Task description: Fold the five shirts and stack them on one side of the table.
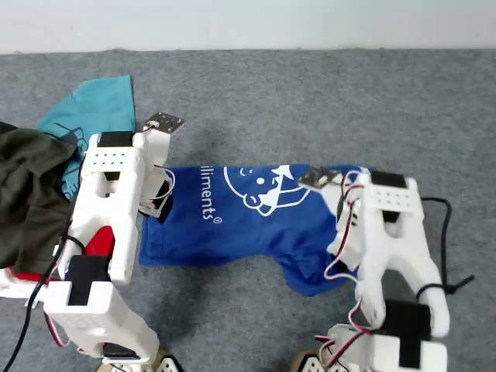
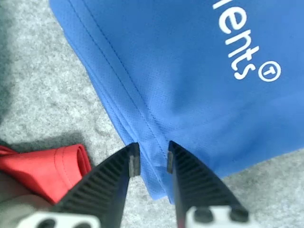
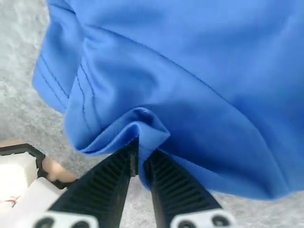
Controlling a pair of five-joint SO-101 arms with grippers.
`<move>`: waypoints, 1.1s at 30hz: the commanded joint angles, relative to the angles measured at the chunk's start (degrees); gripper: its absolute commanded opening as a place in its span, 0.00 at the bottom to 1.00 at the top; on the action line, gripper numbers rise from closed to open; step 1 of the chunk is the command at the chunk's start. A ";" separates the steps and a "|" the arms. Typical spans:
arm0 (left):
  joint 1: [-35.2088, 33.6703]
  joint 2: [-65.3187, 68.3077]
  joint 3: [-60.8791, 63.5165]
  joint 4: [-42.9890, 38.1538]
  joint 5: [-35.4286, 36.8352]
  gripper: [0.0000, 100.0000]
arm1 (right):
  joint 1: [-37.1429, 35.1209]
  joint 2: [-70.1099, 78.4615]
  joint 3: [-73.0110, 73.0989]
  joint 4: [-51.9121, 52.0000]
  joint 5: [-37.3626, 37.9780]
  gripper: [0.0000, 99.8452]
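The blue shirt (image 1: 232, 225) lies spread out in the middle of the grey worktop (image 1: 271, 93). It has white letters and a white drawing on it. The side near the right arm is bunched up and crumpled.

The left tool (image 2: 152, 159) is down at the end of the blue shirt (image 2: 190, 71) that is nearest the pile of other shirts. Its two black fingers (image 2: 134, 159) are a little way apart. One is on each side of the shirt's stitched edge. The cloth between them looks flat, not squeezed.

The right tool (image 3: 141, 159) is at the other end of the blue shirt (image 3: 190, 71). Its fingers (image 3: 156, 171) are almost together, and they pinch a small fold of the blue cloth. The cloth puckers up right at the tips.

Four more shirts lie in a heap beside the left arm. A teal shirt (image 1: 101, 108) is at the far side. A dark shirt (image 1: 27, 194) lies partly over it. A red shirt (image 2: 52, 168) pokes out just beside the left tool, close to the blue shirt's edge but not touching it.
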 commanded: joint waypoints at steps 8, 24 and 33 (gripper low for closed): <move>0.18 -0.35 1.10 -0.53 0.18 0.11 | 0.31 -3.56 2.46 -12.53 -7.65 0.01; 0.18 -0.35 1.63 -0.53 0.18 0.11 | -0.04 -2.59 2.46 -25.01 -20.84 0.01; 0.18 -0.35 1.63 -0.53 0.18 0.11 | -1.01 4.70 2.37 -30.29 -23.74 0.01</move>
